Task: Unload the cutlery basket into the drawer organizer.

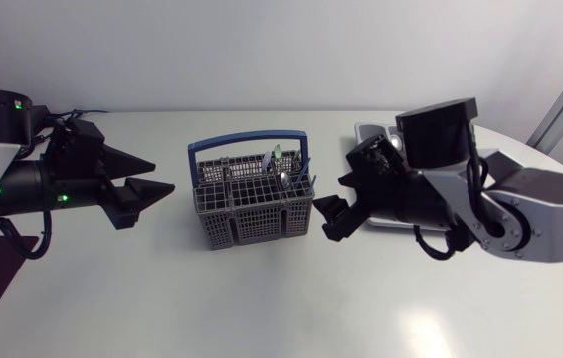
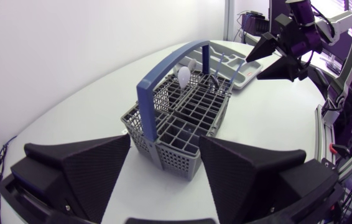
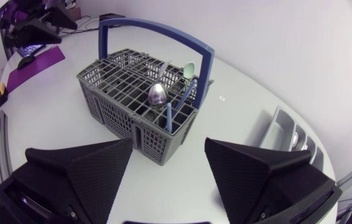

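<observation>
A grey cutlery basket (image 1: 252,204) with a blue hoop handle (image 1: 247,142) stands mid-table. Its right end holds a metal spoon (image 3: 157,94), a green-tipped utensil (image 3: 189,70) and a blue-handled piece (image 3: 168,117). My left gripper (image 1: 164,175) is open just left of the basket, nothing between its fingers; in its wrist view the basket (image 2: 182,112) stands right ahead of the gripper (image 2: 165,142). My right gripper (image 1: 329,204) is open at the basket's right end, also holding nothing; its wrist view shows the basket (image 3: 132,93) ahead of the gripper (image 3: 168,146). The grey drawer organizer (image 3: 288,134) lies behind my right arm.
The organizer (image 1: 369,132) is mostly covered by my right arm in the head view, with cutlery in one compartment. In the left wrist view the organizer (image 2: 245,67) lies beyond the basket, beside my right gripper (image 2: 269,59). Bare white table lies in front of the basket.
</observation>
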Controlling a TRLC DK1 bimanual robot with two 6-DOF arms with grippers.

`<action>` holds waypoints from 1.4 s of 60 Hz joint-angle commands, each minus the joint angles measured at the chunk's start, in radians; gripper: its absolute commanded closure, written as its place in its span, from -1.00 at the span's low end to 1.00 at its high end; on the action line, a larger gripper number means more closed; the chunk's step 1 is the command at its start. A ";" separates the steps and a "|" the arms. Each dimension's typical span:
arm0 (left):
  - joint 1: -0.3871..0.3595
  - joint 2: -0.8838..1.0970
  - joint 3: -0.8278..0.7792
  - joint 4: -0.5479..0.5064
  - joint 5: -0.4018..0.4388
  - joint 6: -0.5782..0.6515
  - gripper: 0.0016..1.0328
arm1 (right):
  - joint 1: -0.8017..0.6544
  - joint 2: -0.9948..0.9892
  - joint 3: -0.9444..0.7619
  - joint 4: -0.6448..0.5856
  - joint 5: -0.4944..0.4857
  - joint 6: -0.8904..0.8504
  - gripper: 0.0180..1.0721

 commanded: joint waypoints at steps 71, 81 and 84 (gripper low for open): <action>-0.110 -0.094 -0.136 0.160 -0.025 0.031 -0.84 | -0.001 0.216 0.007 0.289 -0.064 -0.182 0.64; -0.110 -0.094 -0.139 0.160 -0.025 0.031 -0.84 | 0.002 0.222 0.005 0.289 -0.064 -0.182 0.74; -0.112 -0.096 -0.139 0.161 -0.027 0.031 -0.84 | 0.002 0.200 -0.016 0.298 -0.088 -0.205 0.84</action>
